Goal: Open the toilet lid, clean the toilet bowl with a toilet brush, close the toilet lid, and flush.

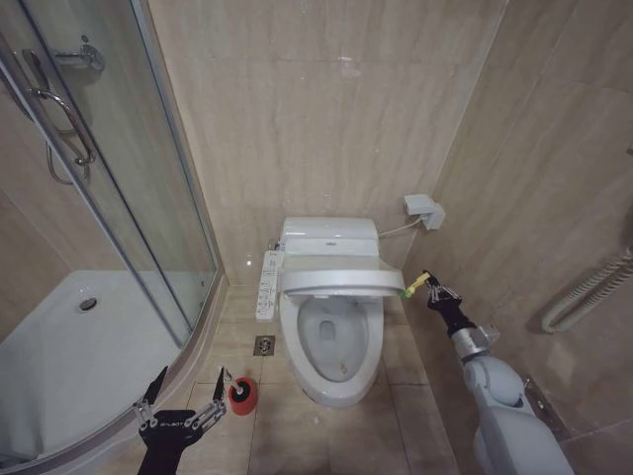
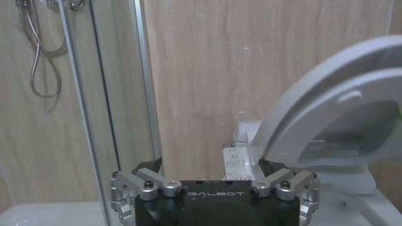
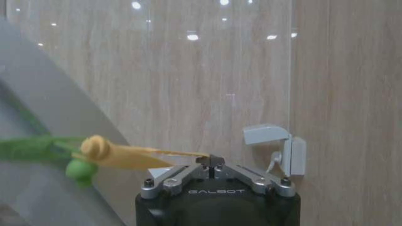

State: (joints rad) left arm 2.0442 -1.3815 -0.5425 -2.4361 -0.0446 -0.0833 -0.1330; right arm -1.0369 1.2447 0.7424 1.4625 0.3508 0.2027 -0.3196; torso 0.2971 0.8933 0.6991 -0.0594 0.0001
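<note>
Jaws spread wide, holding nothing: that is the left gripper [image 1: 185, 394], low over the floor tiles beside the curved rim of the shower tray [image 1: 109, 435]. Just to its right stands the red holder [image 1: 242, 395] with the brush [image 1: 237, 387] in it, the dark head tucked in; the thin, light handle rises toward the left.

Further right is the bowl [image 1: 331, 381], its long axis running from the wall toward the robot, narrow end nearest the camera. A button panel [image 1: 266, 284] lies along its left side. The lid [image 1: 341, 280] is partly raised, hinged at the tank end, its free edge lifted above the bowl (in the left wrist view the lid [image 2: 339, 122] stands tilted, underside showing).

At the lid's right edge is the green-yellow stick [image 1: 410, 288]. The right gripper [image 1: 427, 285] reaches up to it from the lower right, jaws closed narrow on the stick's yellow end; in the right wrist view the stick reaches from the right gripper [image 3: 213, 162] across to the grey lid edge. On the wall behind sits a small white box [image 1: 423, 210].
</note>
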